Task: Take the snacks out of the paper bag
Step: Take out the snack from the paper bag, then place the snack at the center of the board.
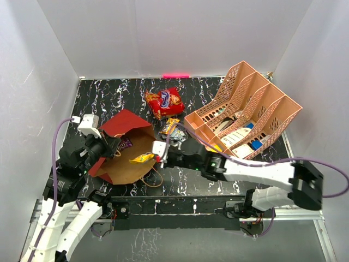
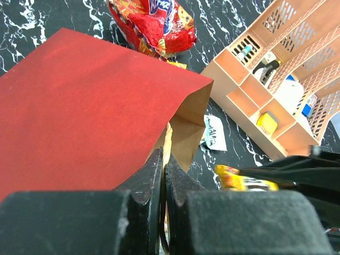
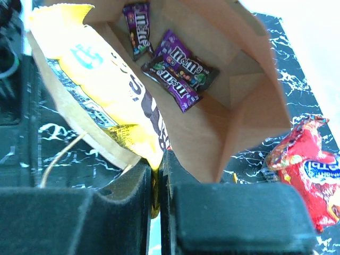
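The right claw point(image 3: 155, 178) pinches the yellow packet point(image 3: 101, 90) at the bag point(image 1: 128, 170) mouth, its length running toward nine o'clock, purple packets point(image 3: 180, 71) deeper, the left claw point(image 2: 162, 167) clamping the bag's handle.

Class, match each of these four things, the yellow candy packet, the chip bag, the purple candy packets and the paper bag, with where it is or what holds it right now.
Things:
1. yellow candy packet
2. chip bag
3. purple candy packets
4. paper bag

Places:
A. lying on the table, outside the bag
B. its handle pinched by the left gripper
C. pinched by the right gripper
D. lying inside the bag

Pairs: 1-C, 2-A, 3-D, 4-B.
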`<state>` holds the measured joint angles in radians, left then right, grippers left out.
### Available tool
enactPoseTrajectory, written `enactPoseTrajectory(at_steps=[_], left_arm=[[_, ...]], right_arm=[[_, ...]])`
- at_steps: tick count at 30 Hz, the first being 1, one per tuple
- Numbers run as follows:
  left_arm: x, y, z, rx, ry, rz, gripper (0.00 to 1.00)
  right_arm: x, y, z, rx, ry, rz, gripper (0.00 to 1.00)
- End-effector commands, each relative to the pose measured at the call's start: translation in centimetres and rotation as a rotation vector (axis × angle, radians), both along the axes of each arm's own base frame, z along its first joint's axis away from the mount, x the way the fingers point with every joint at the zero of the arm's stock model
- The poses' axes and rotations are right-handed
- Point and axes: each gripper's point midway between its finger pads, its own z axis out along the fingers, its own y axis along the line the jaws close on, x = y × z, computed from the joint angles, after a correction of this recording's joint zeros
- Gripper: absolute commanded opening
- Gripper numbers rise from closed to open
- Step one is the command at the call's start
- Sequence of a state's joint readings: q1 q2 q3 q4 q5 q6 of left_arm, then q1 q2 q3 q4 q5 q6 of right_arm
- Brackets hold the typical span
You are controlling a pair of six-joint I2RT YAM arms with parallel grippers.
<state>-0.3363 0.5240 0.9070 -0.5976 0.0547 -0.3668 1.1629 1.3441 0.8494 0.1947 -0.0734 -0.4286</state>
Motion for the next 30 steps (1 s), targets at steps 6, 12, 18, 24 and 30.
enactPoseTrajectory(at_steps=[6,12,18,24,30], left_arm=[[0.2,0.4,0.2,0.002,-0.11,0.007,0.0],[0.2,1.0,0.3,0.015,-0.135,0.03,0.0],[-0.5,0.7,0.6,-0.003,-0.17,0.005,0.0],[-0.6,0.8,0.8,-0.003,-0.178,0.007,0.0],[-1.2,1.5,1.1,-0.021,-0.192,0.041,0.0]], right_arm=[[2.2,-10.8,1.1,0.133,0.229,-0.536,0.07],[3.9,-13.8,-1.1,0.22,0.383,-0.787,0.07],[7.7,-14.0,-4.3,0.139,0.438,-0.918,0.07],[10.3,-14.5,-8.2,-0.179,0.266,-0.864,0.07],[11.7,-14.3,-10.6,-0.426,0.118,-0.784,0.07]])
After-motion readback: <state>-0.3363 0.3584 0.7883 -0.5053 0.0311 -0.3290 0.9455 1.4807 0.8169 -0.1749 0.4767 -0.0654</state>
